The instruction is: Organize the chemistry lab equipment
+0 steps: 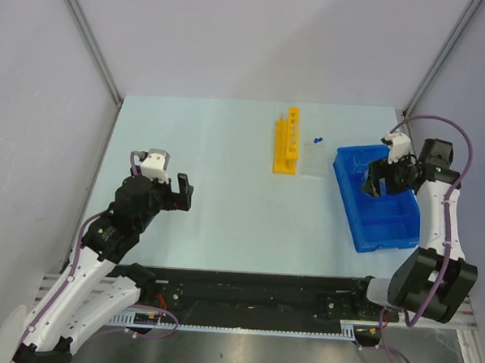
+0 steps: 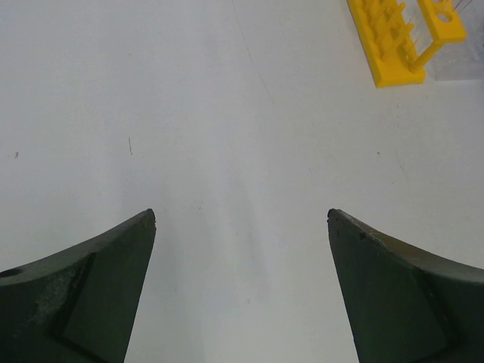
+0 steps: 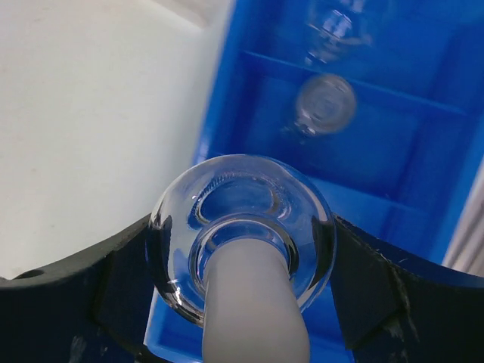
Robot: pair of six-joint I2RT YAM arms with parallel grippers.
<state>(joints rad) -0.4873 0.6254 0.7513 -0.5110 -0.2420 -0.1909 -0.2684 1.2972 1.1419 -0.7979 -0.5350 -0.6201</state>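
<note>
My right gripper point(image 1: 385, 178) is shut on the small clear flask point(image 3: 242, 198) with its white stopper point(image 3: 253, 302), holding it above the left part of the blue compartmented bin point(image 1: 381, 207), which also shows in the right wrist view point(image 3: 227, 91). A small clear beaker point(image 3: 325, 103) stands in a compartment farther in. The yellow holed tube rack point(image 1: 287, 141) stands at mid-table, and its end shows in the left wrist view point(image 2: 401, 38). Blue-capped tubes point(image 1: 317, 140) lie on the clear tray point(image 1: 313, 162) beside it. My left gripper point(image 1: 181, 193) is open and empty over bare table point(image 2: 242, 215).
Another clear glass piece point(image 3: 335, 29) sits in the bin's far compartment. The clear tray's edge point(image 2: 463, 66) shows beside the rack in the left wrist view. Grey walls enclose the table at the back and sides.
</note>
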